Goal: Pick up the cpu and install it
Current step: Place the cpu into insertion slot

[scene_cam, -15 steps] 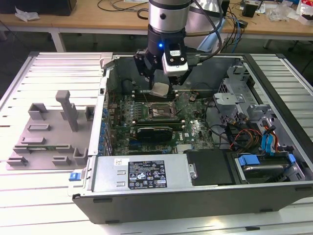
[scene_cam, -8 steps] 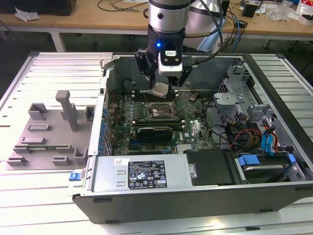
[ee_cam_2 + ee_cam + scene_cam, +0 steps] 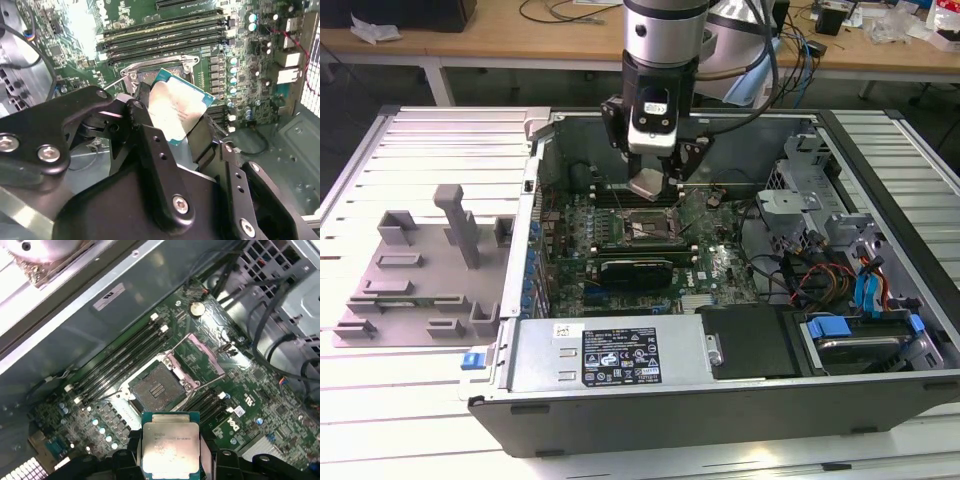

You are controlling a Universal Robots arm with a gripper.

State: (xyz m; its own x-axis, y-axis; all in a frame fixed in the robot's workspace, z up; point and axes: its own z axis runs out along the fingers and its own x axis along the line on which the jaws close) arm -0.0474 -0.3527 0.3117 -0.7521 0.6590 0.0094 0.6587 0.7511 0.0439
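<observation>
Vertically, the arm hangs over the socket; its claw grips the cpu.

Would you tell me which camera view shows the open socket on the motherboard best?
The first wrist view: the socket lies fully uncovered, its contact field visible. In the second wrist view the cpu, held in the jaws, hides most of it. The exterior view shows it from farther off, below the cpu.
</observation>
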